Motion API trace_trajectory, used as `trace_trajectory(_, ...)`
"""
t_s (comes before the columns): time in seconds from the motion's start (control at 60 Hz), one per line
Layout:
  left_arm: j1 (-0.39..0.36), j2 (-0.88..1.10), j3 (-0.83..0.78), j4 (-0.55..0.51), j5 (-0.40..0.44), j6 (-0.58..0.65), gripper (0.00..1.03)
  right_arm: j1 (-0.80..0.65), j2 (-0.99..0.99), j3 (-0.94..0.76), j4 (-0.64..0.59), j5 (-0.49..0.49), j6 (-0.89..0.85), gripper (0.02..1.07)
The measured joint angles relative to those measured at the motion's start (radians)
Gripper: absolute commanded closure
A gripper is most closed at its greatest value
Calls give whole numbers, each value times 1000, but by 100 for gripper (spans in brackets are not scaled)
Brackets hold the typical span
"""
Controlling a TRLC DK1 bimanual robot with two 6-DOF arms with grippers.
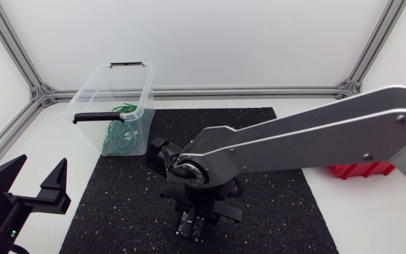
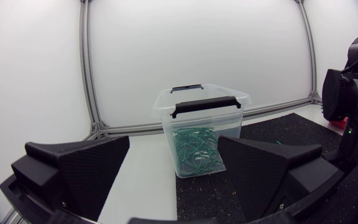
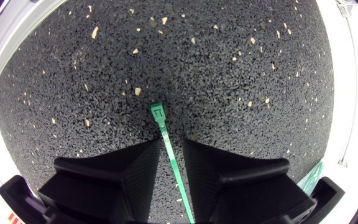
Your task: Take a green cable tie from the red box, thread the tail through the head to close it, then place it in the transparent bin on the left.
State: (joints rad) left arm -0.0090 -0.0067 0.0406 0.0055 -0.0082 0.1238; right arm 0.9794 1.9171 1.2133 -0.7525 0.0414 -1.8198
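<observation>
Left gripper sits above the near left corner of the surface, fingers wide apart. Right gripper points down at the black mat — fingers partly open around a green cable tie, its head just past the tips. Farther back, the transparent bin holds a tangle of green ties — red box to the right, half hidden by the right arm.

left gripper raised, fingers wide apart (tips forward); right gripper points down.
</observation>
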Motion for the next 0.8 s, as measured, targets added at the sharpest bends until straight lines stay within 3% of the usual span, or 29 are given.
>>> trace_trajectory(0.3, 0, 0, 0, 0, 0, 0, 4, -2, 0, -2, -6, -4, -17, 90)
trace_trajectory(0.333, 0, 0, 0, 0, 0, 0, 4, -4, 0, -4, -5, -5, -18, 102)
trace_trajectory(0.8, 0, 0, 0, 0, 0, 0, 4, -24, -10, -4, -11, -43, -24, 101)
